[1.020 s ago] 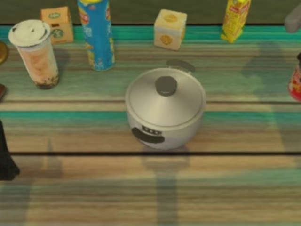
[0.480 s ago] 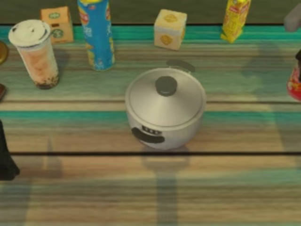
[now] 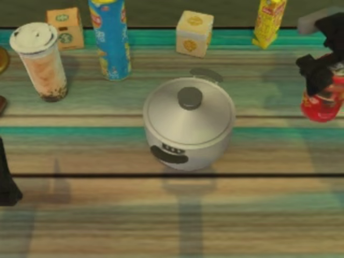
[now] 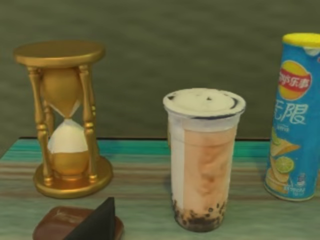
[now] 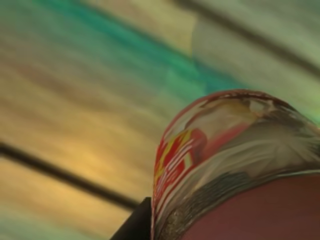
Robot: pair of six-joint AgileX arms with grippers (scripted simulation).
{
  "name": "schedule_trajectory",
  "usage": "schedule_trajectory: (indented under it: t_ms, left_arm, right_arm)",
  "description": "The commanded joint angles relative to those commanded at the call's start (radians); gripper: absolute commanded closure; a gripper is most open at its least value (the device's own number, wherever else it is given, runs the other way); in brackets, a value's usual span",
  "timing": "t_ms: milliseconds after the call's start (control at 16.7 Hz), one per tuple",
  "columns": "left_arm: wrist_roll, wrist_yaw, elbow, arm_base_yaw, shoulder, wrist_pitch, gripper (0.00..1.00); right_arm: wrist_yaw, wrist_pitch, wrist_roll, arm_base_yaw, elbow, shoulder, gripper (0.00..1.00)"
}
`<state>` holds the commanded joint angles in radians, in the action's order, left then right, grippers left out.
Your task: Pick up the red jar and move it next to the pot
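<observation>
A striped table (image 3: 258, 215) of teal and tan wood stretches in front of a dark olive wall, with a row of packages along its far edge. Near the right edge we hold the red jar (image 3: 321, 102) in our right tool (image 3: 318, 75), whose dark fingers are pinched on the jar's upper part; the jar looks tilted and, we judge, lifted off the wood. The lower right of our right wrist view is filled by the jar's label and lid rim, with a dark finger beside it. The pot (image 3: 188, 122) sits near the middle of the table, well apart from the jar, its lid on and its black mark facing the near edge.

We judge the jar stiff and light, with a smooth, glossy wall that could slip or swing if held by the lid alone, so a grip across the body just under the lid seems safest. It should be set down gently and upright on the pot's right side.

Our right arm reaches in from the far right corner, its wrist above the jar and the tool pointing downward. Our left tool (image 3: 6, 185) is parked at the left edge, and we cannot tell how its fingers stand.
</observation>
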<state>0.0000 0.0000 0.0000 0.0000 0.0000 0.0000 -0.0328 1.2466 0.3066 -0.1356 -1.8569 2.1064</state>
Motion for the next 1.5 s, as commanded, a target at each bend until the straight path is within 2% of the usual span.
schedule_trajectory:
  t_ms: [300,540,960,1500]
  left_arm:
    - [0.0,0.0,0.0,0.0,0.0,0.0,0.0]
    - [0.0,0.0,0.0,0.0,0.0,0.0,0.0]
    - [0.0,0.0,0.0,0.0,0.0,0.0,0.0]
    - [0.0,0.0,0.0,0.0,0.0,0.0,0.0]
  right_arm:
    - [0.037,-0.072,-0.4,-0.092,0.055,0.011,1.0]
    - [0.056,-0.115,-0.575,-0.142,0.083,0.011,1.0]
    - [0.057,-0.124,-0.599,-0.145,0.087,0.008,1.0]
    - [0.06,-0.295,-0.6,-0.15,0.21,0.059,1.0]
